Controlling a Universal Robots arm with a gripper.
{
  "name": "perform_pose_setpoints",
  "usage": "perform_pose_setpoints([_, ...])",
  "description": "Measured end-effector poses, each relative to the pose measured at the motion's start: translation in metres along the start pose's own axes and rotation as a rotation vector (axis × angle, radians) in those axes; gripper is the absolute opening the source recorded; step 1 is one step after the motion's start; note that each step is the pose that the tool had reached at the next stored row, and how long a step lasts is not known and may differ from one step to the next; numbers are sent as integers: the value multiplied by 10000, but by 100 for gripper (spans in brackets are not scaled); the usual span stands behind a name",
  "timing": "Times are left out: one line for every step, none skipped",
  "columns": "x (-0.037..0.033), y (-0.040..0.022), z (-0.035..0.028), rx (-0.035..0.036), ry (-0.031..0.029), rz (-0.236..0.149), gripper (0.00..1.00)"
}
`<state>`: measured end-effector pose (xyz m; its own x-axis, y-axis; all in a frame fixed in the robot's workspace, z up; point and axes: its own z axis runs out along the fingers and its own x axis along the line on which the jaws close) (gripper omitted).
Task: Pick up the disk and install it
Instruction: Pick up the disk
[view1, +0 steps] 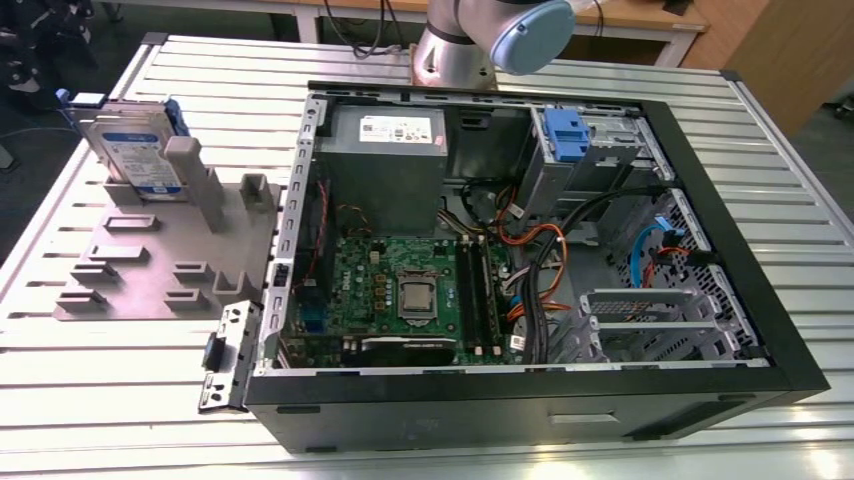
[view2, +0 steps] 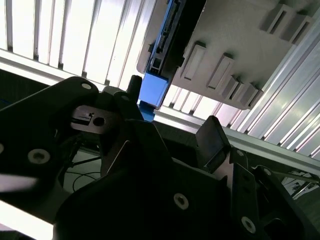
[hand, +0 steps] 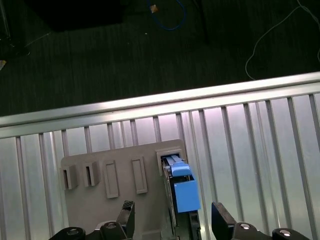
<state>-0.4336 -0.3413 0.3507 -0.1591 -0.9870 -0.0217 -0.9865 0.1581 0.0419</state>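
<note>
Blue-railed disk (hand: 181, 192) (upright) stands clear beneath spread hand (hand: 173, 212).

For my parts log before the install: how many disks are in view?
1. The disk stands upright in a slot of the grey holder on the table, at the exterior view's left of the open computer case. Others inside the case may be hidden.

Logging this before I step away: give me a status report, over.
Gripper open, holding nothing. Disk upright in grey holder, not yet gripped. No obstruction seen around it.
</note>
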Motion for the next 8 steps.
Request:
perform_pose_setpoints([0, 0, 0, 0, 0, 0, 71])
perform_pose_setpoints([0, 0, 0, 0, 0, 0, 71])
perform_pose_setpoints([0, 0, 0, 0, 0, 0, 71])
perform_pose_setpoints([0, 0, 1, 0, 0, 0, 71])
perform_pose_setpoints([0, 0, 0, 0, 0, 0, 71])
perform_pose_setpoints([0, 0, 1, 0, 0, 0, 71])
perform_pose_setpoints([0, 0, 10, 0, 0, 0, 71])
perform_pose_setpoints([1, -2, 35, 0, 0, -1, 71])
